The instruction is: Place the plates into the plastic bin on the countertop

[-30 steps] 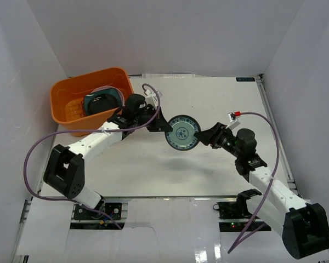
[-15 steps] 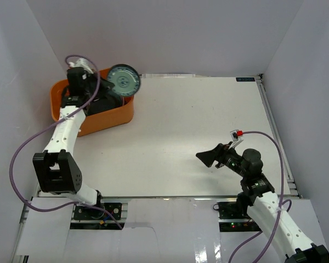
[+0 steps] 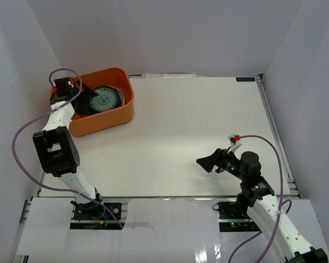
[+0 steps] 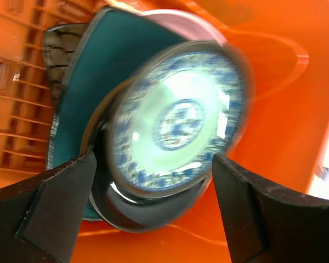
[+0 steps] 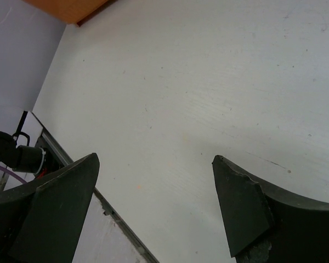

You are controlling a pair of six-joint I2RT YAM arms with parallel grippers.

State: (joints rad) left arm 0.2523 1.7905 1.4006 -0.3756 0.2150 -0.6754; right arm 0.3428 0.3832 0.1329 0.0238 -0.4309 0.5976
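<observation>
Small teal patterned plate [image 4: 175,123] atop teal square plate [image 4: 82,93] in orange bin [image 3: 107,118], 10 o'clock. Left hand [image 4: 153,159] spread over it; right hand [image 5: 153,164] spread, empty. No plates seen on surface [image 3: 197,120]: judged nearly done.

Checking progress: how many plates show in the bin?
5, stacked in the orange bin: patterned round on top, black round beneath, teal square, dark textured edge, pink rim. More may hide.

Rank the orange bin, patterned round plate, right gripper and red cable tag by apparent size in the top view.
1. orange bin
2. patterned round plate and right gripper: look alike, unranked
3. red cable tag
</observation>
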